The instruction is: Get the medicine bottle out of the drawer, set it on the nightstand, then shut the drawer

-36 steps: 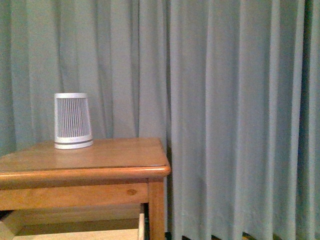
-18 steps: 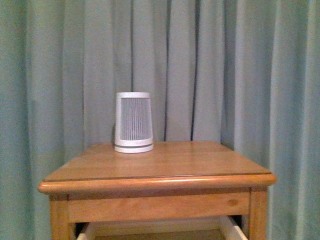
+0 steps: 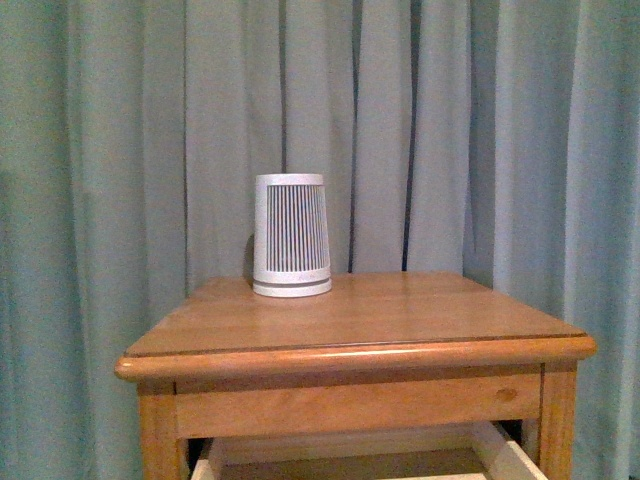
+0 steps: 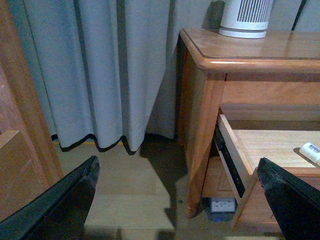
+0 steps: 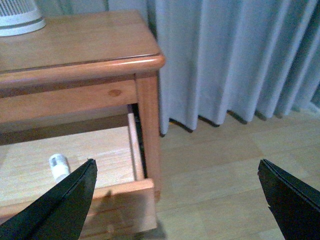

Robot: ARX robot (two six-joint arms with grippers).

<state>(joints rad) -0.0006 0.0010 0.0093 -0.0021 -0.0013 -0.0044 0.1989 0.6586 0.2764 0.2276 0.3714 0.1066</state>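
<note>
The nightstand [image 3: 400, 315] stands in front of me against grey curtains. Its drawer [image 3: 505, 458] is pulled out, and its side rails, back panel and a strip of its floor show at the bottom of the front view. The medicine bottle [image 5: 58, 165] lies on its side on the drawer's pale floor [image 5: 95, 150]. It also shows in the left wrist view [image 4: 311, 151], inside the drawer [image 4: 265, 147]. My left gripper [image 4: 177, 164] is open and empty, low beside the nightstand's left leg. My right gripper [image 5: 176, 163] is open and empty, off the drawer's right front corner, apart from the bottle.
A large white ribbed cylinder [image 3: 291, 236] stands at the back of the nightstand top. Grey curtains [image 3: 90, 200] hang behind and to both sides. A wooden furniture edge [image 4: 20, 145] is at my left. A socket box [image 4: 222, 205] lies on the floor under the nightstand.
The front view has swung round: the nightstand and ribbed cylinder shifted from the left edge to the middle of the picture. The drawer stays open.
</note>
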